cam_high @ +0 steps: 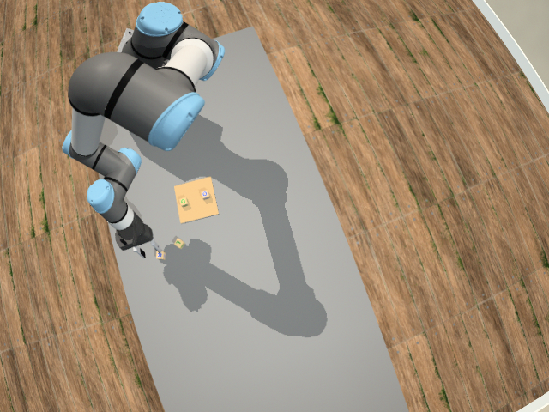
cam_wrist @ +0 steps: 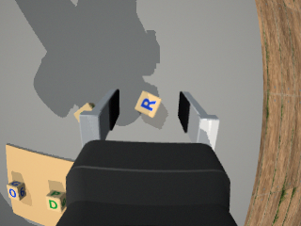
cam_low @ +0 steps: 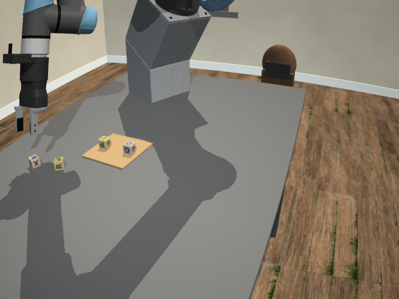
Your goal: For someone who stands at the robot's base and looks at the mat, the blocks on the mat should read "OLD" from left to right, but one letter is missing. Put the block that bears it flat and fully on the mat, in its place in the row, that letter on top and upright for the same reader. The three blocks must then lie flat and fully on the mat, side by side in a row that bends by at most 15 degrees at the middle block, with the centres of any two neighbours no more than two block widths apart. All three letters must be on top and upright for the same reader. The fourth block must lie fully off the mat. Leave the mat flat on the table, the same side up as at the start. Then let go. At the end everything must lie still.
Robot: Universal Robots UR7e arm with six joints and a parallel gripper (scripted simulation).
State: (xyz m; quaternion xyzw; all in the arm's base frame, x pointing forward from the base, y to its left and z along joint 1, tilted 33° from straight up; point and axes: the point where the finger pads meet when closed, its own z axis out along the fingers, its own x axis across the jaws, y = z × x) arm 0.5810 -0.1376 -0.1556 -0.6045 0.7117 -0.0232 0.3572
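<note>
Block R (cam_wrist: 149, 104) sits framed below the empty, wide-open fingers, untouched.

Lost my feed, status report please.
Gripper open, empty, above blue-lettered wooden cube. Green-lettered wooden cube beside it, off orange mat.

In the wrist view, the black gripper body fills the lower frame and covers part of the tan square mat (cam_wrist: 32, 172), cut off at the bottom edge. A small wooden letter block (cam_wrist: 85, 112) left of centre is mostly hidden behind the left grey finger (cam_wrist: 101, 116). In the top view, the block letters are too small to read.
</note>
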